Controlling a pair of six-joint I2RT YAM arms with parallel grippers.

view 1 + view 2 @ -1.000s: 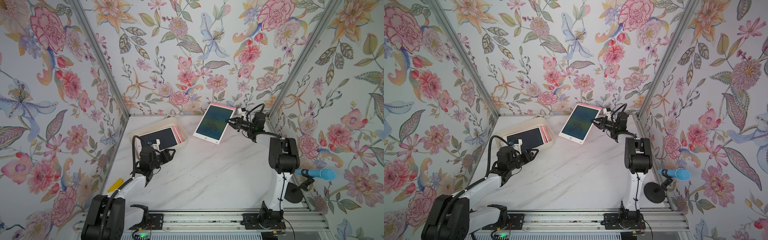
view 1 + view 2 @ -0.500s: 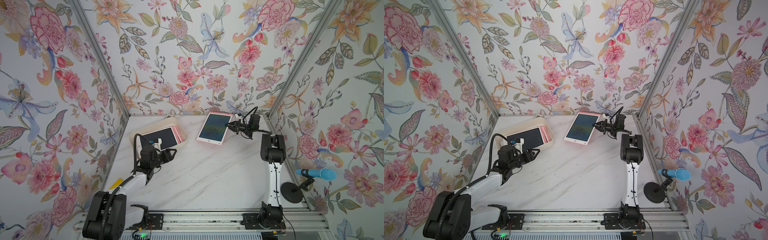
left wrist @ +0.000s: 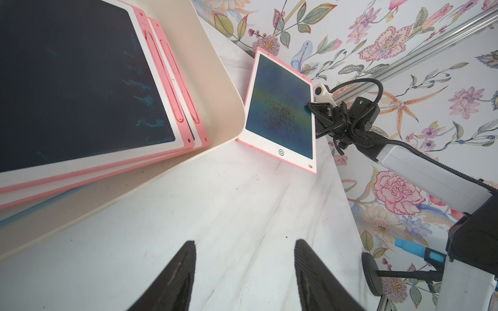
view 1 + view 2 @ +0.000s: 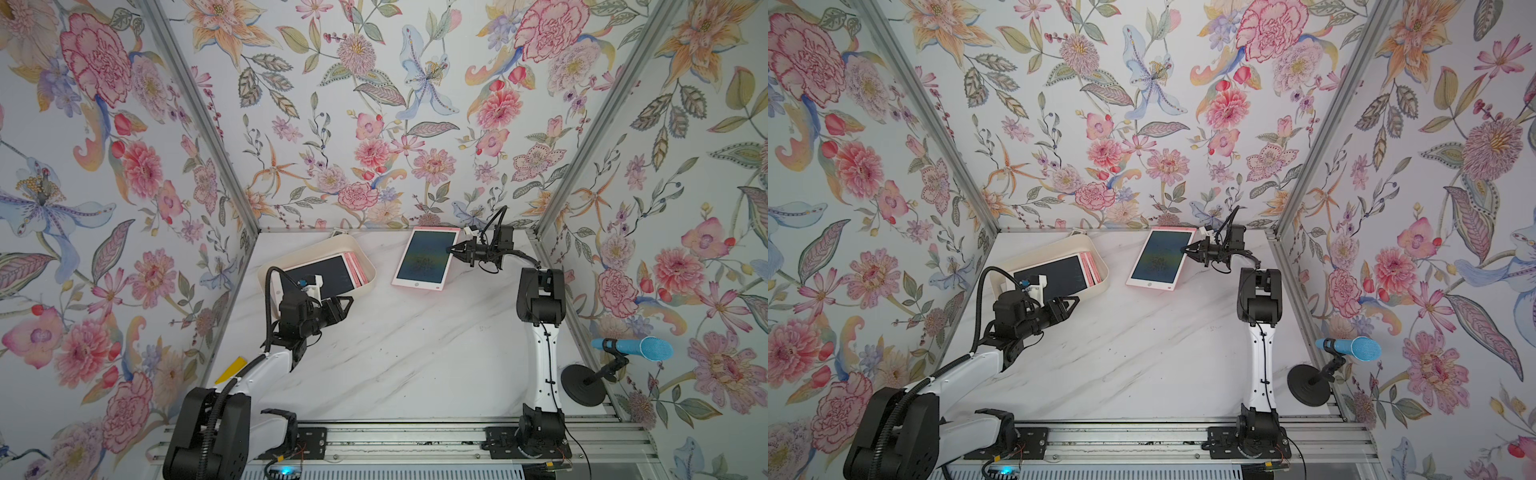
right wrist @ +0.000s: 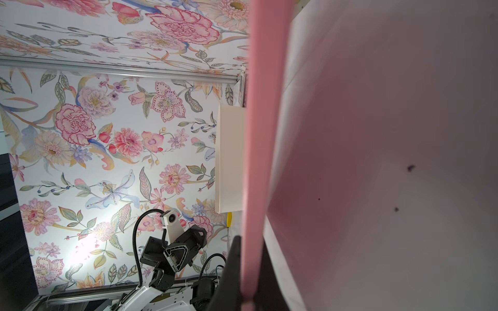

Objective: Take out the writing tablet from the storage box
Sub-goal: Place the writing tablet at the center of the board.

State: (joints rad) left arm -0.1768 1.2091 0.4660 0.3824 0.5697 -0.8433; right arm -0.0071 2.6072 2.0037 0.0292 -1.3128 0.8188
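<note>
Your right hand (image 4: 453, 250) grips the writing tablet (image 4: 424, 259) near the far edge of the bench (image 4: 415, 353); your left hand (image 3: 244, 250) hangs released beside the storage box (image 4: 307, 250).

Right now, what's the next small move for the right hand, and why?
Probably lower the right hand a little to lay the writing tablet flat on the table: it's already outside the storage box, tilted, clamped by one edge.
</note>
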